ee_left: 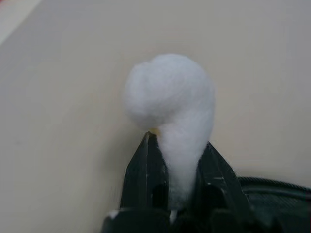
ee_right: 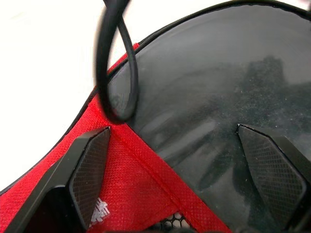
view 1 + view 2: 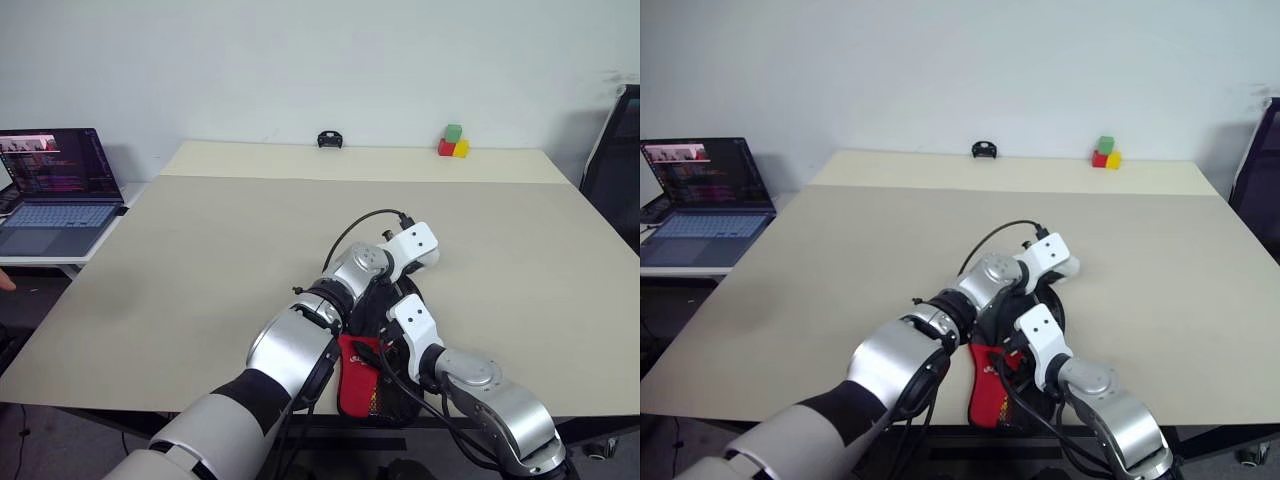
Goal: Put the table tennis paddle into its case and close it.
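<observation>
The case (image 3: 362, 385) lies at the table's front edge, its red panel toward me and its black part under both arms. In the right wrist view, my right gripper (image 2: 180, 170) stands open just above the case. One finger is over the red panel (image 2: 136, 179). The other is over a smooth black round face (image 2: 218, 97) that is part of the case itself. A black cable (image 2: 116, 63) crosses in front. My left gripper (image 1: 180, 160) reaches past the case's far rim (image 1: 277, 194), shut on a white fluffy tuft (image 1: 170, 97) over bare table.
An open laptop (image 3: 55, 190) sits on a side table at the far left. At the table's back edge stand coloured blocks (image 3: 453, 142) and a small black object (image 3: 330, 139). A dark chair (image 3: 615, 170) is at the right.
</observation>
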